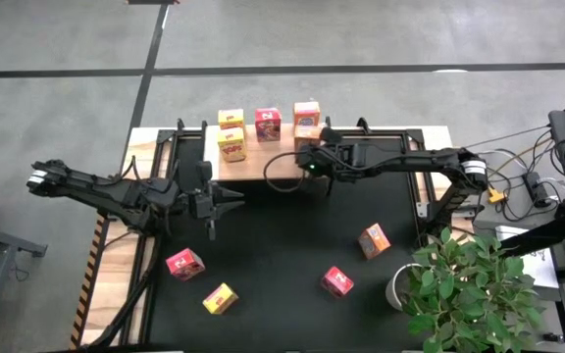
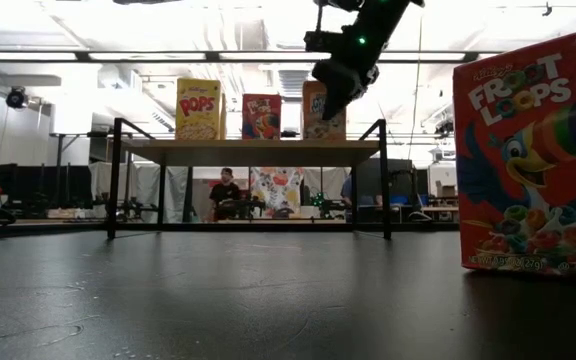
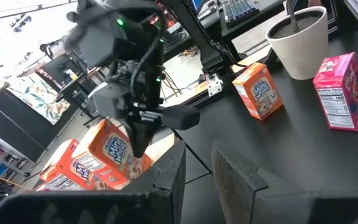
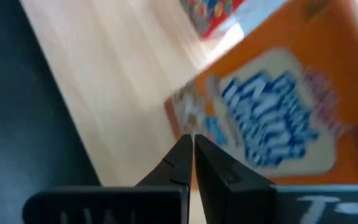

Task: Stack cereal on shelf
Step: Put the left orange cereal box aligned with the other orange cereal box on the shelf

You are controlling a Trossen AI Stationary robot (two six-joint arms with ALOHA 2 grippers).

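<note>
Seen from above, a pale wooden shelf sits at the far edge of a black mat on the worktop, with five small cereal boxes on it. A yellow box, a pink-red box and an orange box stand in a row along the back. A second yellow box stands just in front of the first, and a second orange box in front of the other orange one.

The right gripper hovers over the shelf's right end, just beside that front orange box; its jaws are pressed together and hold nothing, as the right wrist view shows, with the printed orange face just beyond the tips. The left gripper hangs above the mat near the shelf's front edge, jaws spread a little and empty.

Four boxes remain on the mat: a pink-red one and a yellow one at the near left, another pink-red one near the middle, and an orange one to the right. A potted plant stands at the worktop's near right corner. In the low view, a person is visible in the room behind.
</note>
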